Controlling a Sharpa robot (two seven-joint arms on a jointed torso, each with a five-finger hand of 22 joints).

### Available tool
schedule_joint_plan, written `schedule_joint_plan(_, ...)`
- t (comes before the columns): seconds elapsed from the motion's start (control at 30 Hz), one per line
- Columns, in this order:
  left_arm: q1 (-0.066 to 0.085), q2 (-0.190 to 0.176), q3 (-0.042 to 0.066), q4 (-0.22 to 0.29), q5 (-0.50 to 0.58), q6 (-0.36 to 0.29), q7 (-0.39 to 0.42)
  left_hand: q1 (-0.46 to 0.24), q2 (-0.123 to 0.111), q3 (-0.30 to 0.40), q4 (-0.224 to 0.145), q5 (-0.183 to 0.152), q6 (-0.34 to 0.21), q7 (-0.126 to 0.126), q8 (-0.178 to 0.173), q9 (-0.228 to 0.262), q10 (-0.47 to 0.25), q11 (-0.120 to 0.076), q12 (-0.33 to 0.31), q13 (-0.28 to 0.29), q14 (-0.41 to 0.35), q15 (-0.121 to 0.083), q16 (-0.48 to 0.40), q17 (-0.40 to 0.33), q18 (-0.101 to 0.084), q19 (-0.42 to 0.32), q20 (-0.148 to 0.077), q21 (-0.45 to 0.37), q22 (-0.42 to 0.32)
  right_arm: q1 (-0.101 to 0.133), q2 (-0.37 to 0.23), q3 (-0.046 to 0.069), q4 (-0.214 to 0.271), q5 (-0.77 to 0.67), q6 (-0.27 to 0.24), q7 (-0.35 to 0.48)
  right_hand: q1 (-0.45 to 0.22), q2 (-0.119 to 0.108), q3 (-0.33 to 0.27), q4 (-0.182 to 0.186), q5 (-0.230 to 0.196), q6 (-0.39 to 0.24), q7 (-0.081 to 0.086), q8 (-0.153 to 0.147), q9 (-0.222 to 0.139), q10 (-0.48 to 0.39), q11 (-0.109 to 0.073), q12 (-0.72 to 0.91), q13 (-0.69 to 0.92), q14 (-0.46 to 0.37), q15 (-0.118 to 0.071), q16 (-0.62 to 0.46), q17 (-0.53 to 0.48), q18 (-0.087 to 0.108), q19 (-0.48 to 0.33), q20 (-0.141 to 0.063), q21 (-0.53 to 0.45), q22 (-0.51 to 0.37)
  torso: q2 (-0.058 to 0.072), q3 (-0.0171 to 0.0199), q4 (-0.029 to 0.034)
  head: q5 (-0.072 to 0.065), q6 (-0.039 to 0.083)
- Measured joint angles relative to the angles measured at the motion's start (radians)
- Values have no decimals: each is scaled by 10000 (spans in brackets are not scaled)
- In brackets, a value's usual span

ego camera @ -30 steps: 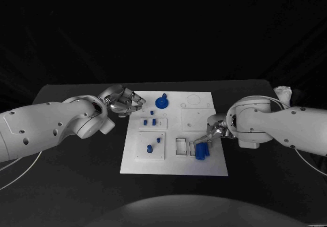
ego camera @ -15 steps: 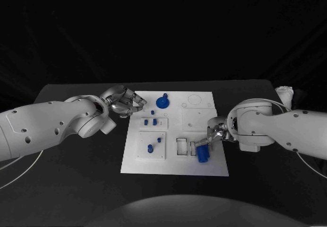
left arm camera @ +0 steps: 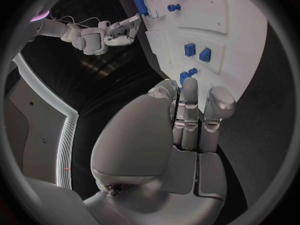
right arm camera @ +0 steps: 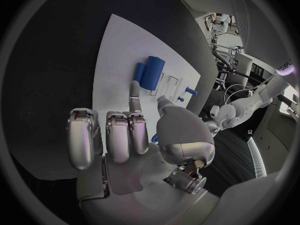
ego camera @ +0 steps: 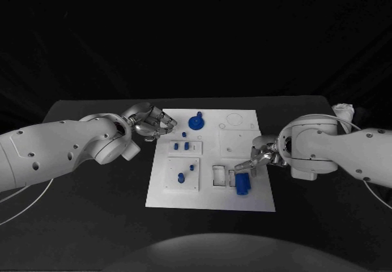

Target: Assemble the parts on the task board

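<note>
Lower right of the task board [ego camera: 208, 198], a blue cylinder [ego camera: 242, 184] lies just below the right hand [ego camera: 255, 158], fingers [right arm camera: 134, 95] apart, empty.

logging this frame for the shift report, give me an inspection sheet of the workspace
surface: black table, bare round the board.
job's things: white task board mid-table; a blue cylinder lies at its near right corner beside a slot; a round blue part sits at the far edge; small blue pieces stand in the left panels.
clutter: a crumpled white cloth or bag by the table's far right corner.
hands: left hand hovers at the board's far left edge, fingers curled, holding nothing; right hand is just above the cylinder, fingers apart, not gripping it.
cables: a pale cable loops on the table under the left arm.
surroundings: dark backdrop in the head view.
</note>
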Motion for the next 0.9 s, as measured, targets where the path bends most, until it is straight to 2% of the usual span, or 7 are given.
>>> schedule_joint_plan(0.17, 0, 8, 0, -12, 0, 15, -23, 0, 0, 0, 0, 0, 0, 0, 0, 0, 0, 0, 0, 0, 0, 0, 0, 0, 0, 0, 0, 0, 0, 103, -51, 6, 166, 81, -64, 0, 0, 0, -42, -42, 74, -63, 16, -12, 9, 0, 0, 0, 0, 0, 0, 0, 5, 1, 11, -11, 0, 0, -1, 5, -9, 6, 0)
schedule_joint_plan(0.3, 0, 14, 0, -12, -1, 32, -43, 0, 0, 0, 0, 0, 0, 0, 0, 0, 0, 0, 0, -1, 0, 0, 0, 0, 0, 0, 0, 0, 0, 131, -39, 2, 244, 385, -81, 0, 42, 41, -24, -170, 317, -561, 196, -517, -378, 19, 25, 0, -1, 0, 1, 0, 4, 0, 11, -11, 0, -1, 1, 10, -14, 12, 0)
schedule_joint_plan(0.4, 0, 15, 0, -12, -1, 43, -59, 0, 0, 0, 0, 0, -1, 0, 0, 0, 0, 0, 0, -1, 0, 0, 0, 1, 0, 0, 0, 0, 0, 132, -26, -2, 250, 707, -84, -2, 93, 92, -28, -248, 355, -617, 252, -688, -582, 0, 109, 0, -1, 0, 1, 0, 4, 1, 11, -11, 0, -1, 2, 10, -18, 13, 0)
schedule_joint_plan(0.57, -1, 15, 0, -17, -2, 60, -86, 0, 0, 0, 0, 0, -1, -1, 0, 1, 0, 0, 0, -2, 0, 0, 0, 1, 0, 0, 0, 0, 0, 127, 39, -2, 190, 1133, -85, -10, 92, 92, -54, -279, 355, -649, 285, -752, -704, 0, 109, 0, -1, -2, 76, 0, 3, 1, 11, -10, 0, 5, 11, 12, -30, 10, 0)
schedule_joint_plan(0.9, -2, 25, 0, -19, -2, 102, -147, 0, 0, 0, -1, 0, -1, -1, 0, 0, 0, 0, 0, -2, 0, 0, 31, 1, 0, 0, 0, 0, 0, -9, 280, 20, -43, 1490, -45, -65, 92, 92, -28, -305, 354, -594, 304, -777, -715, 29, 138, 0, -1, -2, 76, 0, 2, 1, -3, 3, -39, 7, 24, 24, -39, 46, 0)
